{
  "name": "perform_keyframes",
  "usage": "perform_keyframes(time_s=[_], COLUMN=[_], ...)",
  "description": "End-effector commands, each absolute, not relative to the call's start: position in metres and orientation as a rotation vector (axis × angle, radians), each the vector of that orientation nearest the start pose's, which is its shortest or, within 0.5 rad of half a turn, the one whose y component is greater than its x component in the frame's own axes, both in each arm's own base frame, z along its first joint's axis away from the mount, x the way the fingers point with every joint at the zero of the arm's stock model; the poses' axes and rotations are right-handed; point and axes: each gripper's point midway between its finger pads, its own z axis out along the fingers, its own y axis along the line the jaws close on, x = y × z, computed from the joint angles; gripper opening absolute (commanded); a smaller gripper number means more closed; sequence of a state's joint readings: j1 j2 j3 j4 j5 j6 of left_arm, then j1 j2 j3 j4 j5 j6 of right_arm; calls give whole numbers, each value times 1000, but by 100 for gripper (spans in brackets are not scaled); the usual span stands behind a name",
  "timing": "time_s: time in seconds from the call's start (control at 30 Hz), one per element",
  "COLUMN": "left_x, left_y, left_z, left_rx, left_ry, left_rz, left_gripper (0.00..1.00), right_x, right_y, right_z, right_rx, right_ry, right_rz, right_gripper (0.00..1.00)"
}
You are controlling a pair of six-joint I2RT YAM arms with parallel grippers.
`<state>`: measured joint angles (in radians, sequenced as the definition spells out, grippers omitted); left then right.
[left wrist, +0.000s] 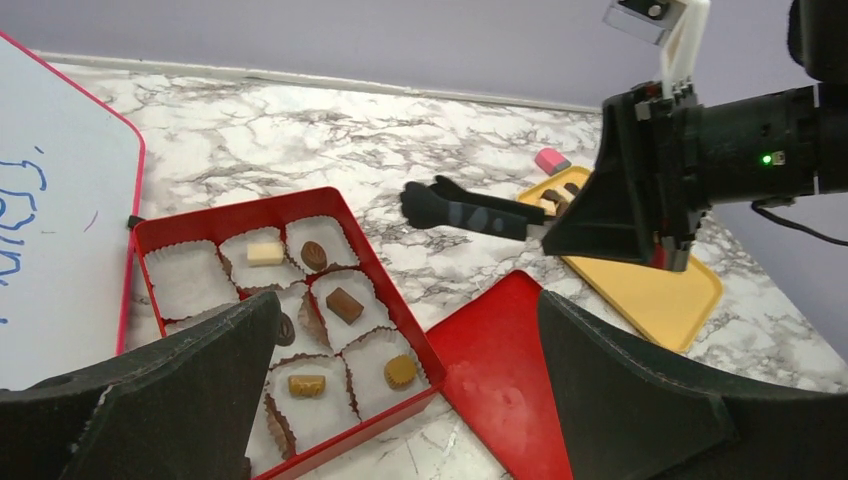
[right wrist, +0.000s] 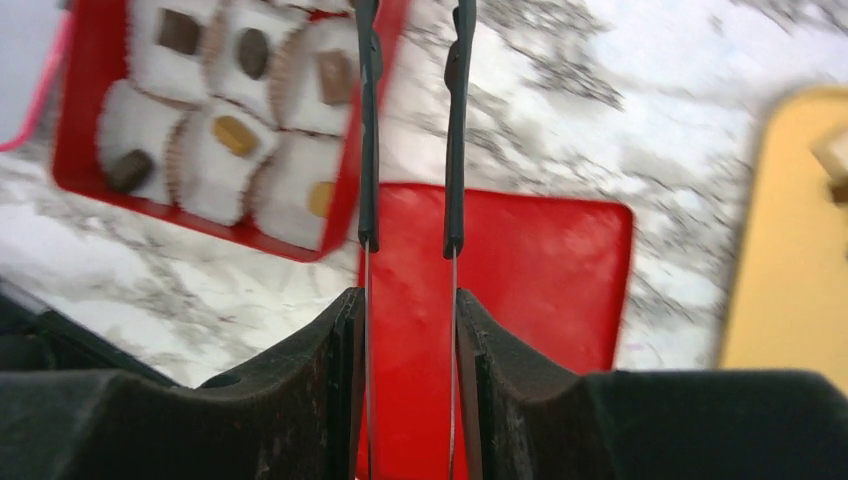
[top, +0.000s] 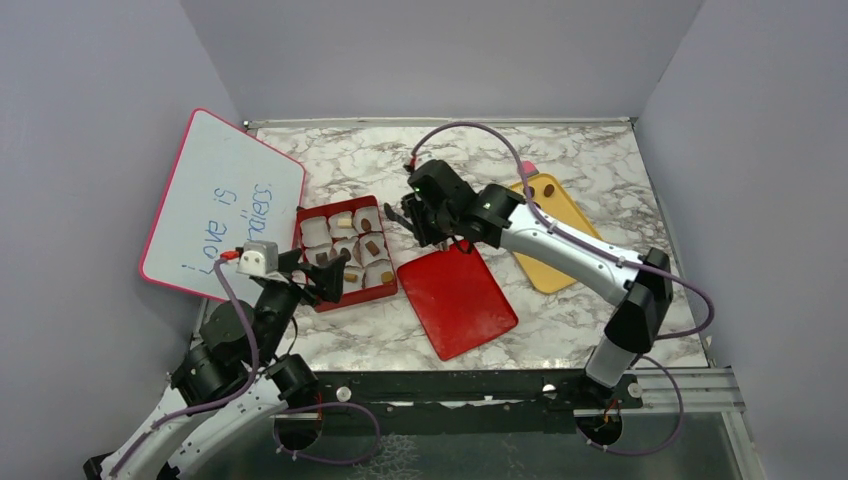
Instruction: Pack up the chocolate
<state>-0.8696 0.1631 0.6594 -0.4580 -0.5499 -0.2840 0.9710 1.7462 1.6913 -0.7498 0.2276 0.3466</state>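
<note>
Looking into the red box (left wrist: 235, 215) at the table's left: finding white paper cups (left wrist: 180, 280) in rows, several carrying chocolate (left wrist: 344, 304) (dark, tan, one pale bar), the far-left cup showing only paper. Finding the red lid (left wrist: 500, 390) lying flat just right of the box, its face plain red. Seeing the yellow tray (left wrist: 650, 290) farther right, bearing a few more chocolate pieces at its far end, a pink block (left wrist: 551, 160) just beyond that end.

Catching the right gripper (top: 402, 215) hovering between box and tray, above the lid's far edge, fingers a narrow gap apart and clamping nothing. Catching the left gripper (top: 325, 272) over the box's near edge, jaws spread wide, holding nothing.

Noting the whiteboard (top: 220, 205) crowding the box's left side, a broad stretch of marble (top: 350, 165) from box to back wall, only a thin strip of it between lid and tray.
</note>
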Motion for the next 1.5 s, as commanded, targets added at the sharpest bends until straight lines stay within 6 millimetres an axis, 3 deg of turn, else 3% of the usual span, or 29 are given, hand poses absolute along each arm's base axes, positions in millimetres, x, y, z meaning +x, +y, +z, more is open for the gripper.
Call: perform_keyframes(time_s=[0.0, 0.33, 0.5, 0.67, 0.93, 1.13, 1.47], left_x=[182, 189, 193, 195, 192, 188, 183], left_y=[-94, -116, -123, -127, -126, -127, -127], left_z=[286, 266, 256, 251, 258, 263, 270], left_rx=[57, 163, 200, 207, 201, 211, 217], left_ry=[1602, 1696, 1740, 1759, 1729, 1706, 1674], left_rz=[-483, -453, -431, -427, -455, -487, -524], left_gripper=[99, 99, 99, 99, 99, 99, 99], right_x=[300, 317, 326, 324, 313, 303, 278], right_y=[306, 173, 120, 92, 24, 4, -3], right_z=[221, 201, 194, 180, 158, 147, 129], right_rx=[-478, -179, 10, 166, 374, 456, 485], right_ry=[2284, 2364, 2379, 2424, 2476, 2514, 2564], right_rz=[255, 42, -62, -135, -303, -301, -305], right_gripper=[39, 39, 39, 40, 40, 40, 40])
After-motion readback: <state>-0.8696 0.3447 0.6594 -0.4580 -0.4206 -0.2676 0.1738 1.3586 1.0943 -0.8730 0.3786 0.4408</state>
